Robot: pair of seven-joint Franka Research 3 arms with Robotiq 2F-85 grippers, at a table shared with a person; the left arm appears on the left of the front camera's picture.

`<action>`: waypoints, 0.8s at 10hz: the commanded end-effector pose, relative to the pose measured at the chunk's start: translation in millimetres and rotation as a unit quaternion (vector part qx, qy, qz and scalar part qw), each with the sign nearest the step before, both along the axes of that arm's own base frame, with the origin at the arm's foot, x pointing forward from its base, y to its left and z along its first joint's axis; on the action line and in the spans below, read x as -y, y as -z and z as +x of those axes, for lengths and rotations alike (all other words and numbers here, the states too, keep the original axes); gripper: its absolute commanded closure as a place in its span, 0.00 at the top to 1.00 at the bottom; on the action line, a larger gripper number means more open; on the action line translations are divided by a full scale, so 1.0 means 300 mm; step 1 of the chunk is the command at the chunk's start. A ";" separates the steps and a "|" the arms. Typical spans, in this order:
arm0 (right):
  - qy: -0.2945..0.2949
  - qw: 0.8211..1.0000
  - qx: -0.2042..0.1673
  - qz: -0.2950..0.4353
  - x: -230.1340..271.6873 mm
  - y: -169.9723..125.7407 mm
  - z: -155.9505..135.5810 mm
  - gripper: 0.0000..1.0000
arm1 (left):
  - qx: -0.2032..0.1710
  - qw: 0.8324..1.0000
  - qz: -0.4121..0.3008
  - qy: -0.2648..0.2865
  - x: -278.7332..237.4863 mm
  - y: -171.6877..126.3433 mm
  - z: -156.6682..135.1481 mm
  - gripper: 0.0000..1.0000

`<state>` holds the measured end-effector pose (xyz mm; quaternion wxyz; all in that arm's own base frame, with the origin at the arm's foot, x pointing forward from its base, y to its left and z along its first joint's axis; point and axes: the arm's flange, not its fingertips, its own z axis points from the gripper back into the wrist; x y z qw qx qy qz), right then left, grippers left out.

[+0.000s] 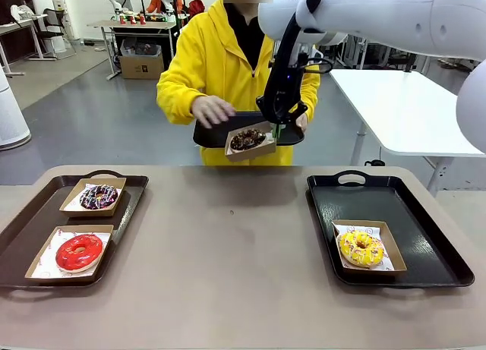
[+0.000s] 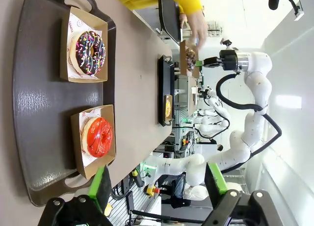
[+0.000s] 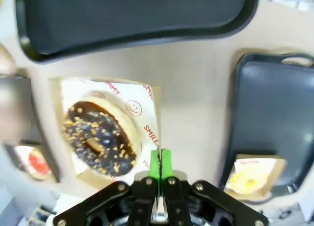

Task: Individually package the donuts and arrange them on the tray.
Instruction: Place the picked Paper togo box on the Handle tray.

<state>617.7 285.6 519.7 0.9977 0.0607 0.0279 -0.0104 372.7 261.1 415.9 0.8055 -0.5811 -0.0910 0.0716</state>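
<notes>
One chocolate donut [image 1: 247, 140] lies flat, boxed, gripper-held [image 1: 278, 127].

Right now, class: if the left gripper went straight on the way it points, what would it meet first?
The left gripper, open, points sideways across the table. Straight ahead lies the far part of the table, toward the right tray; depth is hard to judge, so take this as likely.

red donut [image 1: 79, 252] glossy | yellow donut [image 1: 361, 247] sprinkled | trays [image 1: 425, 240] black | person's jacket [image 1: 205, 61] yellow
</notes>
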 end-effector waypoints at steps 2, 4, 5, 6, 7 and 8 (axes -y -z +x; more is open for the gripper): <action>-0.041 0.999 0.009 0.012 0.086 -0.075 -0.062 0.01 | 0.000 1.000 0.004 0.002 -0.001 -0.004 -0.004 1.00; -0.068 0.997 -0.020 -0.007 0.202 -0.131 -0.078 0.01 | 0.000 1.000 0.004 0.002 -0.001 -0.004 -0.004 1.00; -0.077 0.997 -0.022 -0.016 0.279 -0.148 -0.091 0.01 | 0.000 1.000 0.004 0.002 -0.001 -0.004 -0.004 1.00; -0.084 0.996 -0.025 -0.023 0.373 -0.153 -0.098 0.01 | 0.000 1.000 0.004 0.002 -0.001 -0.004 -0.004 1.00; -0.081 0.996 -0.014 -0.020 0.459 -0.147 -0.098 0.01 | 0.000 1.000 0.004 0.002 -0.001 -0.004 -0.004 1.00; -0.070 0.998 -0.007 -0.003 0.545 -0.138 -0.095 0.01 | 0.000 1.000 0.004 0.002 -0.001 -0.004 -0.004 1.00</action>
